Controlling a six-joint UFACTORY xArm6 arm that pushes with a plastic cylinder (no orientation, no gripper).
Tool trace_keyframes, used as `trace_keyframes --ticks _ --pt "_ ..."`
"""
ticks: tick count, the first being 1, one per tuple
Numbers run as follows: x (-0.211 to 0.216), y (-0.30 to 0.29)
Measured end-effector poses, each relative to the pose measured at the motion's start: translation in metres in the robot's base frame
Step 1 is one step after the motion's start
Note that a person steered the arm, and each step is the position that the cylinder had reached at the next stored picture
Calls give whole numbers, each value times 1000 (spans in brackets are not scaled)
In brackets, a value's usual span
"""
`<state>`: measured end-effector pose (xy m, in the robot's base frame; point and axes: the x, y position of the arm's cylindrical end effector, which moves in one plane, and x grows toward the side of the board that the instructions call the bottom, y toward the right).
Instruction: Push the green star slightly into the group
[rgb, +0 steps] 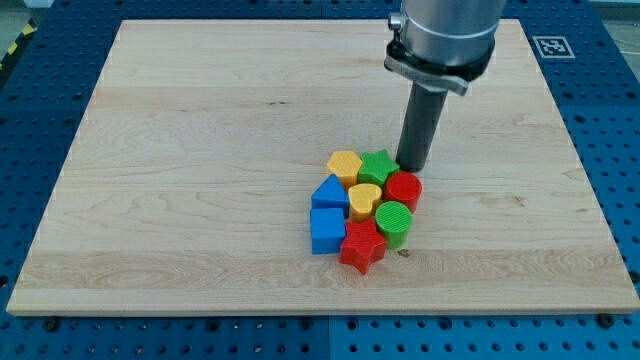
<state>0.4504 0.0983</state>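
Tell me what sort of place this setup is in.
Probably a robotics lab bench. A wooden board lies on a blue perforated table, with a printed marker tag at the board's corner. My tip stands beside the green star in a cluster of coloured blocks.

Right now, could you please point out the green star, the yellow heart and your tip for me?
green star (377, 166), camera view, on its top face.
yellow heart (364, 196), camera view, on its top face.
my tip (411, 167), camera view, on the rod's lower end, just right of the green star.
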Motion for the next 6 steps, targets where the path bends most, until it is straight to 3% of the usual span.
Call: trace_keyframes --ticks 1,6 --pt "-30 -11" --pt "-9 -15"
